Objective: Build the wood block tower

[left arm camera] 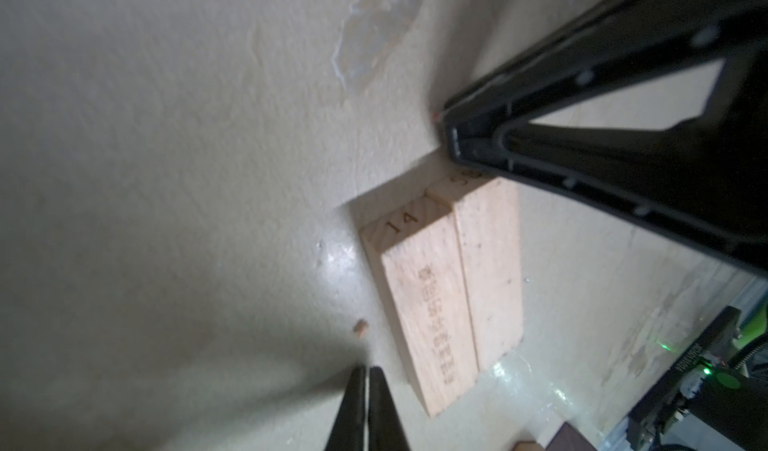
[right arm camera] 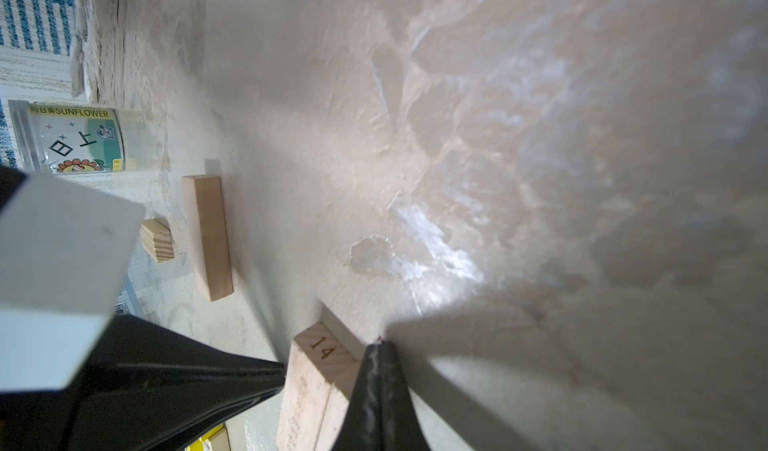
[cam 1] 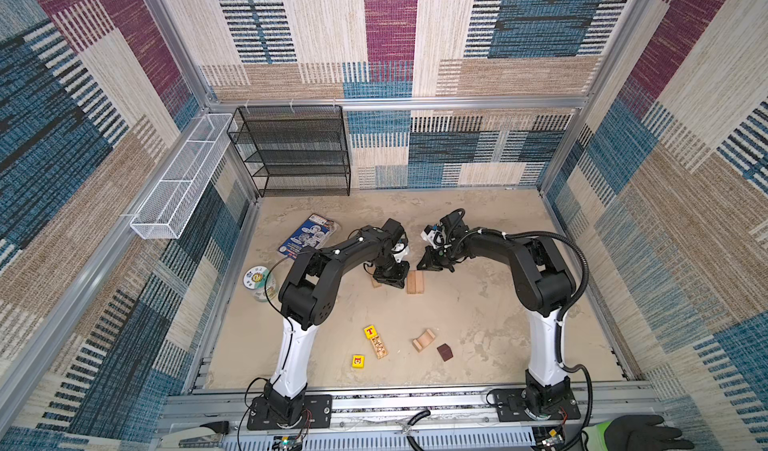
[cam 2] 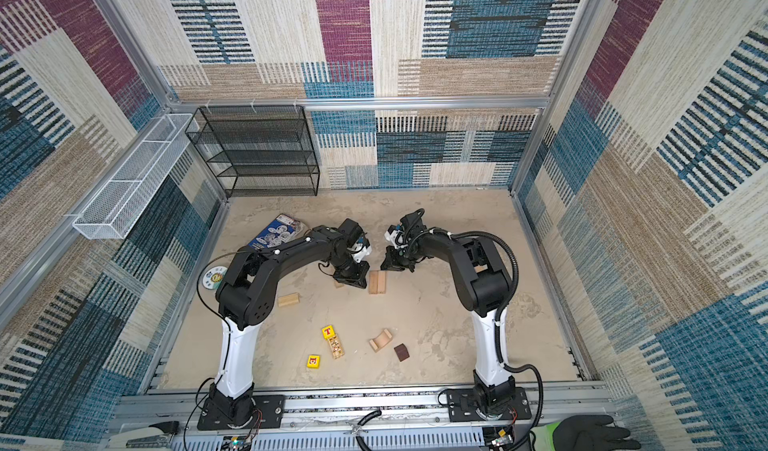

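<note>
Two pale wood bars (cam 1: 415, 282) lie flat, side by side, at mid-table, with no tower yet raised. The left gripper (left arm camera: 368, 376) and right gripper (right arm camera: 380, 349), both pressed together and empty, sit just beside the pair. The bars look light, stiff and smooth, and are probably best pinched across their long sides. Bare table (cam 1: 478, 324) surrounds them; the arch (cam 1: 424, 340) and dark brown cube (cam 1: 444, 352) lie well apart.

the bars (cam 1: 415, 282) are matt pale wood, the table (cam 1: 478, 316) rough with glossy patches.

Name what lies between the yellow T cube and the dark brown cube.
The pale wood arch lies there, close to the dark brown cube. Both top views show it.
</note>
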